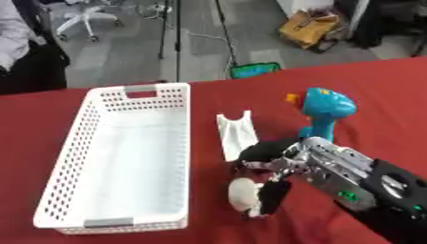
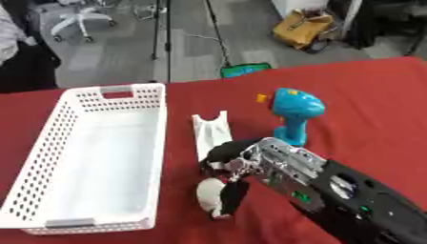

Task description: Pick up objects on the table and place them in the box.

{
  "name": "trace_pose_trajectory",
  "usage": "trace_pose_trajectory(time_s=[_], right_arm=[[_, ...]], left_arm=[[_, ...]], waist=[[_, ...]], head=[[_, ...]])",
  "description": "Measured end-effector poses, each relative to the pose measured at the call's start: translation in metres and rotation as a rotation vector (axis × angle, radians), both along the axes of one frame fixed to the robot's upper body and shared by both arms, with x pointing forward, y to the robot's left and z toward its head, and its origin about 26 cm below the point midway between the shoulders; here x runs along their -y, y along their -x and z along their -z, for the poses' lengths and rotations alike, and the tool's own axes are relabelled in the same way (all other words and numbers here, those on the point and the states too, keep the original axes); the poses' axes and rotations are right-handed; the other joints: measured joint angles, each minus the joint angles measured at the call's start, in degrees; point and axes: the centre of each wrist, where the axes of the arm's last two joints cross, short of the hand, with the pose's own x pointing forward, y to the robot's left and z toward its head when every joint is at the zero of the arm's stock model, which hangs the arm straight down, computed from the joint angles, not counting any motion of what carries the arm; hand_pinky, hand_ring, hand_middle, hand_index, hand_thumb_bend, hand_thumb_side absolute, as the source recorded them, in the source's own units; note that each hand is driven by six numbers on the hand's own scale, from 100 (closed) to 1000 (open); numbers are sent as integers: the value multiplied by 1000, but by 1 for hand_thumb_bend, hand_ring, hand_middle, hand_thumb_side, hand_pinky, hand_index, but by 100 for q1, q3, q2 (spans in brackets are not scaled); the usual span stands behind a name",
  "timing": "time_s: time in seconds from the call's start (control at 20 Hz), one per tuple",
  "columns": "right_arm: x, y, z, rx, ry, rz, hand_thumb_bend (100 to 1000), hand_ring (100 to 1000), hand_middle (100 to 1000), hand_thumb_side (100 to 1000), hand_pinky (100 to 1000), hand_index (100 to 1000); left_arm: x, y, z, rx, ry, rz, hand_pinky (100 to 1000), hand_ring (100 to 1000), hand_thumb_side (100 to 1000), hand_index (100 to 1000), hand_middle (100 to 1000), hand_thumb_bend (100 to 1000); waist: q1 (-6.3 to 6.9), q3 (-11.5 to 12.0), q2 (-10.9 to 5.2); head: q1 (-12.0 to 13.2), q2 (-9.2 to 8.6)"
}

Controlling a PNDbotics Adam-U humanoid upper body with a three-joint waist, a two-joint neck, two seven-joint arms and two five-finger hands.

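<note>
Right hand curled over a small white object, low and right of centre.

The right hand (image 1: 269, 167) comes in from the lower right corner, its dark fingers (image 1: 273, 196) bent down around a small white rounded object (image 1: 243, 194) on the red table (image 1: 392, 90); whether the object is off the cloth cannot be told. Just above the hand lies a white curved piece (image 1: 234, 133), flat on the table. To the upper right of the hand a blue toy drill (image 1: 326, 109) stands upright. The white perforated box (image 1: 125, 157) fills the left half of the frame, well apart from the hand, nothing inside it.
</note>
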Motion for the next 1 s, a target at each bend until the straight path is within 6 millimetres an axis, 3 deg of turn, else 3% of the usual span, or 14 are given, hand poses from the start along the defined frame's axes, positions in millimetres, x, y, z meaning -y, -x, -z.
trace_pose_trajectory(time_s=[1.0], right_arm=[[3,3,3,-6,-1,9,517,577,646,423,555,812]], left_arm=[[0,0,0,1,2,0,639,661,875,712,669,100]], waist=[[7,23,8]], head=[[7,-9]])
